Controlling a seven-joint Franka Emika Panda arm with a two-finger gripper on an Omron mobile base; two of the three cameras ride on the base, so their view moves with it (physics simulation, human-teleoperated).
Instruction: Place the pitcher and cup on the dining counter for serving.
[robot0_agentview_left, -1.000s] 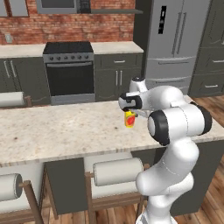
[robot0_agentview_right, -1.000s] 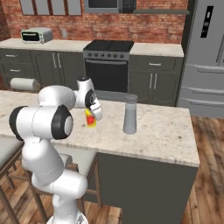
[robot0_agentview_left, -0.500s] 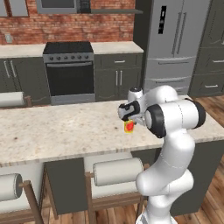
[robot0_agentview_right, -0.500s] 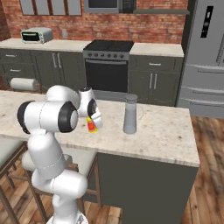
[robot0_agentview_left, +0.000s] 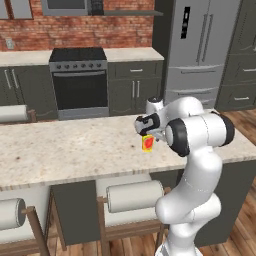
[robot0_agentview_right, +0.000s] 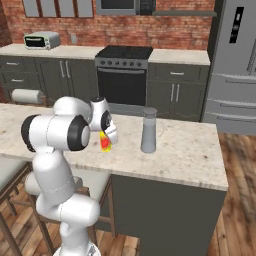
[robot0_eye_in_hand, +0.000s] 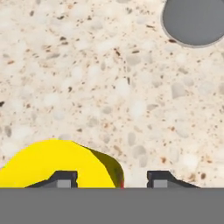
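So the tool (robot0_agentview_left: 146, 134) is hanging low over the counter (robot0_agentview_left: 65, 150), and the cup (robot0_agentview_left: 147, 144) is sitting right under it, standing on the stone top or just above it, hard to call. From the left base camera the pitcher is hiding behind the arm; the right base camera is showing the pitcher (robot0_agentview_right: 148, 130) standing upright on the counter, just beside the cup (robot0_agentview_right: 105, 142), on the side away from the arm. The hand camera is looking straight down: the cup (robot0_eye_in_hand: 52, 164) is sitting around one fingertip (robot0_eye_in_hand: 61, 178), and the pitcher's base (robot0_eye_in_hand: 194, 21) is peeking in at a corner. The jaws are standing apart, not squeezing the cup.
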